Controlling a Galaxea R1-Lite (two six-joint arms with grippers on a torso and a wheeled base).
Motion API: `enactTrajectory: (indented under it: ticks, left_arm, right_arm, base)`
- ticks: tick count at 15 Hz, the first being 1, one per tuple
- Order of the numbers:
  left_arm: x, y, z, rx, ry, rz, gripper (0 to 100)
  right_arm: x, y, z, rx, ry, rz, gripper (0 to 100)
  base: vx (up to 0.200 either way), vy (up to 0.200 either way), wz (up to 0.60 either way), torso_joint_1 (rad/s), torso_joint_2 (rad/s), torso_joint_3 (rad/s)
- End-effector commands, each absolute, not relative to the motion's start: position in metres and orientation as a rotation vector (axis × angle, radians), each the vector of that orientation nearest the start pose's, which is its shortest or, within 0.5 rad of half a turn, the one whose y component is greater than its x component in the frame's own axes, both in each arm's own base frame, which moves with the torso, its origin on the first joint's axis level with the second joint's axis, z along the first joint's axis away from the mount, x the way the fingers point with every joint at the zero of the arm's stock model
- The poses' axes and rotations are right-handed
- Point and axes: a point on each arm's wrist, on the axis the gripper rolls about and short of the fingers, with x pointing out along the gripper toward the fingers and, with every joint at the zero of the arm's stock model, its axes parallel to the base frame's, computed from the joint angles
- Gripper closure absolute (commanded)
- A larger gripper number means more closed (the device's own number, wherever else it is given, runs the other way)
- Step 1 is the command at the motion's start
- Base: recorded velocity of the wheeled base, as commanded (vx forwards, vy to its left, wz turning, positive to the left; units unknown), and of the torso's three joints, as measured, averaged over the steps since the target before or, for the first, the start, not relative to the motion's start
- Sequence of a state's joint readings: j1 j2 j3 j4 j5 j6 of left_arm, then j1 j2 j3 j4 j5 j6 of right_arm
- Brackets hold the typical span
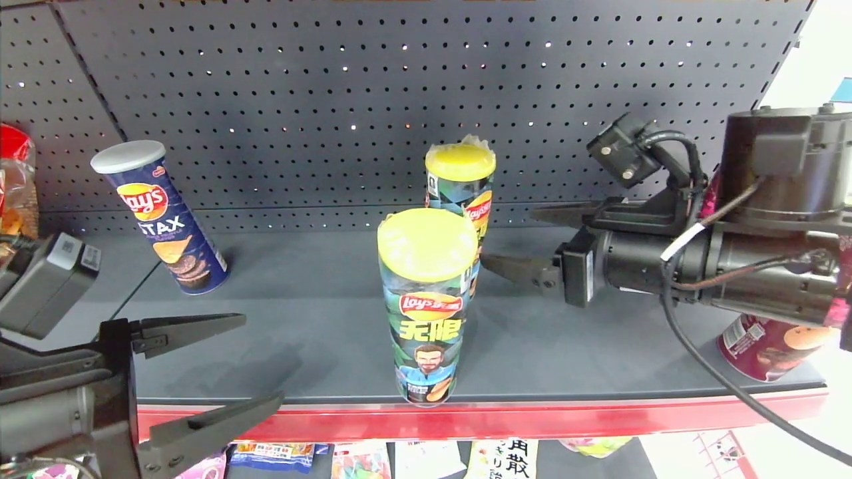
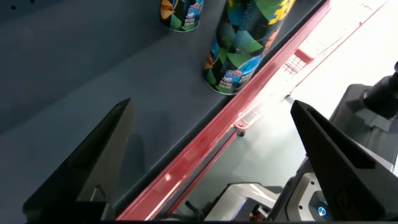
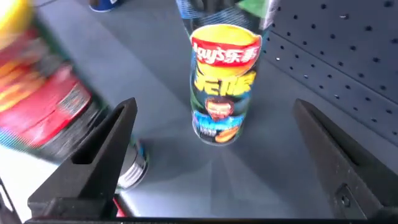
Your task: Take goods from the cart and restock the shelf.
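Two yellow-lidded chip cans stand upright mid-shelf, the front can [image 1: 426, 306] near the red shelf edge [image 1: 479, 419] and the rear can [image 1: 460, 189] close to the pegboard. My right gripper [image 1: 507, 237] is open just right of the rear can, holding nothing. In the right wrist view a chip can [image 3: 224, 87] stands a little ahead of that gripper [image 3: 214, 104], between its spread fingers. My left gripper [image 1: 261, 359] is open and holding nothing at the lower left, in front of the shelf edge. The left wrist view shows the front can's base [image 2: 239, 56] beyond the gripper [image 2: 211, 104].
A blue chip can [image 1: 160, 219] stands upright on the shelf at the left. A dark red can [image 1: 765, 346] sits at the shelf's right end under my right arm. Bagged snacks [image 1: 13, 179] sit at the far left. Bare grey shelf deck [image 1: 306, 319] lies between the blue can and the front can.
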State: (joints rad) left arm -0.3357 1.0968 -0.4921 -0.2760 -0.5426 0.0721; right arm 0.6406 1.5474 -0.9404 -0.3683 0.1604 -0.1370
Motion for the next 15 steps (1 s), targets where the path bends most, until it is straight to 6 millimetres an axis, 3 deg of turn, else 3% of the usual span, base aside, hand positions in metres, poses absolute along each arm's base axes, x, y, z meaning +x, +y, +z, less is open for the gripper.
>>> enactTrajectory:
  ticks: [1, 3, 7, 9, 11, 15]
  left_arm:
    - [0.147, -0.064, 0.195, 0.029, 0.346, -0.881, 0]
    - [0.153, -0.065, 0.192, 0.031, 0.370, -0.859, 0]
    - [0.175, -0.072, 0.184, 0.057, 0.426, -0.830, 0]
    - [0.184, -0.075, 0.175, 0.095, 0.459, -0.840, 0]
    - [0.195, -0.080, 0.170, 0.127, 0.474, -0.849, 0]
    - [0.212, -0.096, 0.167, 0.199, 0.475, -0.868, 0]
  right_arm:
    - [0.198, 0.152, 0.245, -0.180, 0.150, 0.813, 0]
    - [0.181, 0.140, 0.244, -0.181, 0.141, 0.817, 0]
    - [0.113, 0.094, 0.229, -0.171, 0.081, 0.861, 0]
    - [0.091, 0.078, 0.219, -0.164, 0.058, 0.865, 0]
    - [0.079, 0.064, 0.216, -0.150, 0.026, 0.832, 0]
    - [0.075, 0.050, 0.222, -0.129, -0.016, 0.728, 0]
  base:
    - [0.000, 0.000, 0.00, 0.000, 0.00, 0.000]
    - [0.000, 0.000, 0.00, 0.000, 0.00, 0.000]
    - [0.000, 0.000, 0.00, 0.000, 0.00, 0.000]
    - [0.000, 0.000, 0.00, 0.000, 0.00, 0.000]
    - [0.000, 0.000, 0.00, 0.000, 0.00, 0.000]
    - [0.000, 0.000, 0.00, 0.000, 0.00, 0.000]
